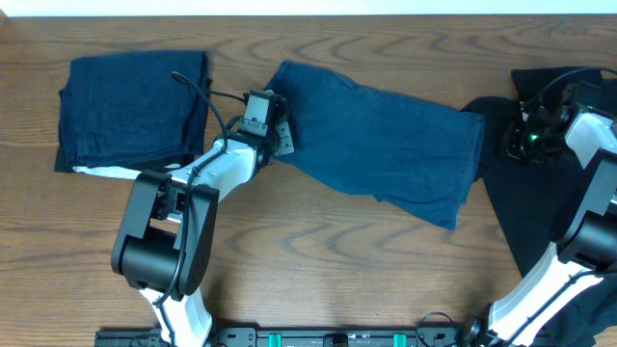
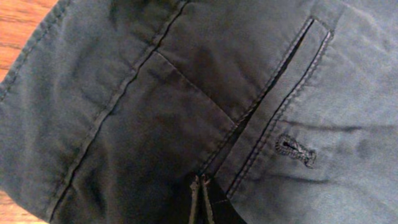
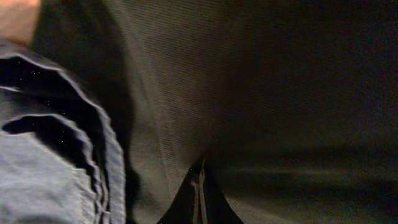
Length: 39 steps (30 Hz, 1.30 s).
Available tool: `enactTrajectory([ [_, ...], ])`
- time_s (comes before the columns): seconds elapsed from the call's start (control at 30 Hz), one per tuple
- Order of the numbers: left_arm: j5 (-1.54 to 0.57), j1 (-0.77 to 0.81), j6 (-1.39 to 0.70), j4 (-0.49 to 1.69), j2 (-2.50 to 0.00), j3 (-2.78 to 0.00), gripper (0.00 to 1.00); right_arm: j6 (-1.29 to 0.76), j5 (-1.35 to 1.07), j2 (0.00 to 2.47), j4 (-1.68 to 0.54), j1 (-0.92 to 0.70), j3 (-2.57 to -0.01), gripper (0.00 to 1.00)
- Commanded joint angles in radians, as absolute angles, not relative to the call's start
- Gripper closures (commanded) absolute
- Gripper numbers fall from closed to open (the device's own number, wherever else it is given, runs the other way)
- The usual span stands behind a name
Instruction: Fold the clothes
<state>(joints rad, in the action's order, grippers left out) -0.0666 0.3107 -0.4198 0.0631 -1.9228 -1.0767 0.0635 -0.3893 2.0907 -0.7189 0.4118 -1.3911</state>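
The table (image 1: 337,251) bore folded navy cloth (image 1: 130,106) left of the left hand (image 1: 282,137), denim (image 1: 386,145) under it. Beneath the right hand (image 1: 514,145) lay black cloth (image 1: 506,212).

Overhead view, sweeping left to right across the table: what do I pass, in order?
In order: folded navy garment → left claw → navy trousers → black garment.

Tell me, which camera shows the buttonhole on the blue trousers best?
The left wrist view: the buttonhole is close and sharp. Overhead shows the whole blue trousers, but there it is too small to see. The right wrist view catches only their edge beside black fabric.
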Motion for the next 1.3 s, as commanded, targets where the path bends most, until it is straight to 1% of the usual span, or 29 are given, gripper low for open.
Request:
enactTrajectory([
  [0.0,-0.014,0.298,-0.435,0.083,-1.909,-1.065,0.94,0.095,-0.498,2.093,-0.707,0.398,-1.383,0.99],
  [0.23,-0.013,0.298,-0.435,0.090,-1.909,-1.065,0.94,0.095,-0.498,2.093,-0.661,0.391,-1.361,0.99],
  [0.47,-0.013,0.297,-0.435,0.090,-1.909,-1.065,0.94,0.094,-0.493,2.096,-0.539,0.391,-1.280,0.99],
  [0.53,-0.013,0.297,-0.435,0.090,-1.909,-1.065,0.94,0.091,-0.410,2.096,-0.514,0.391,-1.260,0.99],
  [0.6,-0.013,0.297,-0.435,0.090,-1.909,-1.065,0.94,0.065,-0.180,2.096,-0.508,0.393,-1.250,0.99],
  [0.63,-0.013,0.297,-0.435,0.090,-1.909,-1.065,0.94,0.056,-0.102,2.096,-0.505,0.394,-1.250,0.99],
  [0.73,-0.013,0.297,-0.435,0.090,-1.909,-1.065,0.94,0.057,0.000,2.095,-0.487,0.400,-1.257,0.99],
  [1.2,-0.013,0.297,-0.435,0.093,-1.909,-1.065,0.94,0.056,-0.002,2.095,-0.232,0.505,-1.267,0.99],
  [1.27,-0.013,0.298,-0.435,0.093,-1.909,-1.065,0.94,0.057,-0.033,2.095,-0.209,0.513,-1.273,0.99],
])
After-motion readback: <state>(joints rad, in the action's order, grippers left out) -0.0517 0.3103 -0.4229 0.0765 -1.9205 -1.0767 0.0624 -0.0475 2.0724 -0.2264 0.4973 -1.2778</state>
